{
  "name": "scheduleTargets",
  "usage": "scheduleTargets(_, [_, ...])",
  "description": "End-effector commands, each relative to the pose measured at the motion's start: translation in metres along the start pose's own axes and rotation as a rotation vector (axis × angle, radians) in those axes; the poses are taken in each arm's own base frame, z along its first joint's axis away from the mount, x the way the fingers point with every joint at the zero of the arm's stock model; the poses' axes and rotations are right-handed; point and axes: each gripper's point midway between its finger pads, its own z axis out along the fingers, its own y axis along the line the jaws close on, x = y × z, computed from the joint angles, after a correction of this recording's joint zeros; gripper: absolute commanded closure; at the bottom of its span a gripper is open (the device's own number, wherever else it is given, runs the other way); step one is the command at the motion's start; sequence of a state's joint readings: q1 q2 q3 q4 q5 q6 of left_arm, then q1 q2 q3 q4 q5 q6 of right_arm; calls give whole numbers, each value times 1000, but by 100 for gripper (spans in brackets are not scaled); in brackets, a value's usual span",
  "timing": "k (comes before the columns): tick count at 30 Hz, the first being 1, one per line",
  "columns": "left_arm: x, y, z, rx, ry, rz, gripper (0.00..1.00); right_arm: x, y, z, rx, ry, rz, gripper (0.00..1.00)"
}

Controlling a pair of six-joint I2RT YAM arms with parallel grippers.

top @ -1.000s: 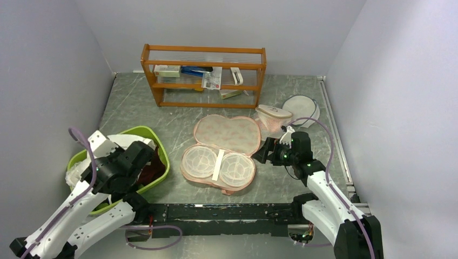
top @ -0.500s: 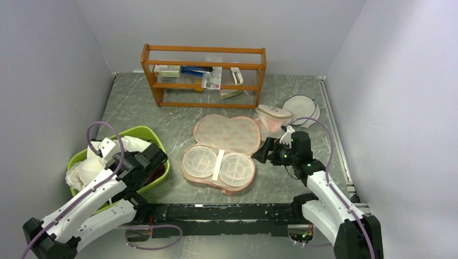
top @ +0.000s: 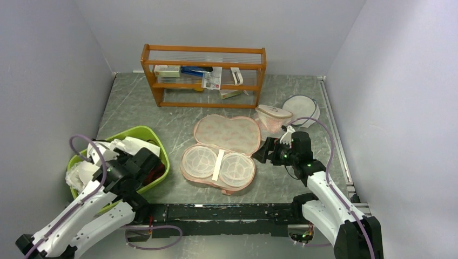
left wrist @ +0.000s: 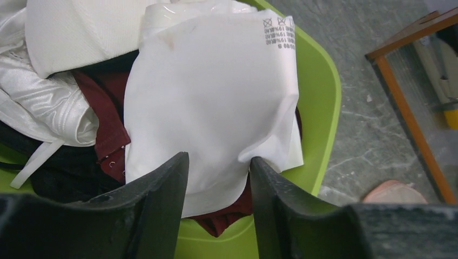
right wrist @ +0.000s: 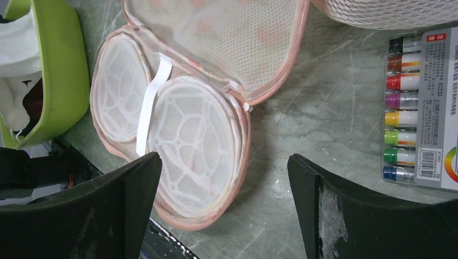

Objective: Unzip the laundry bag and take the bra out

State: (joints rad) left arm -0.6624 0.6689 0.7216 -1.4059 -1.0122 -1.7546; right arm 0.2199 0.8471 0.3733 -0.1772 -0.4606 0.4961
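Observation:
The peach-pink laundry bag point(top: 227, 134) lies unzipped mid-table, its lid flipped back. Its white mesh inner cups point(right wrist: 189, 129) hold nothing. The white padded bra point(left wrist: 216, 102) rests in the green basket point(top: 156, 135) on top of other clothes, care label facing up. My left gripper point(left wrist: 219, 159) hovers just over the bra's near edge; its jaws stand apart, and one fingertip brushes the cloth. In the top view the left gripper point(top: 148, 161) sits over the basket's middle. My right gripper point(right wrist: 224, 159) is wide open above the bag's right end point(top: 262, 154), holding nothing.
A dark maroon bra point(left wrist: 102, 102) and white rags share the basket. An orange wooden shelf point(top: 204, 75) stands at the back. A white mesh dome bag point(top: 273, 116), a round mesh disc point(top: 301, 108) and a marker pack point(right wrist: 418, 102) lie right of the laundry bag.
My left arm has come down toward the basket and its jaws have opened, letting go of the white bra. The right arm has not moved.

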Motion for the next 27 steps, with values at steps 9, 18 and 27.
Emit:
scheduleTargets(9, [-79, -20, -41, 195, -61, -41, 26, -3, 1, 2, -10, -10, -16, 12])
scheduleTargets(18, [-94, -59, -65, 406, -56, 122, 2, -2, 0, 2, -4, -1, -9, 12])
scheduleTargets(27, [-47, -116, -86, 647, 100, 363, 1, -1, 1, 0, 2, 0, 3, 12])
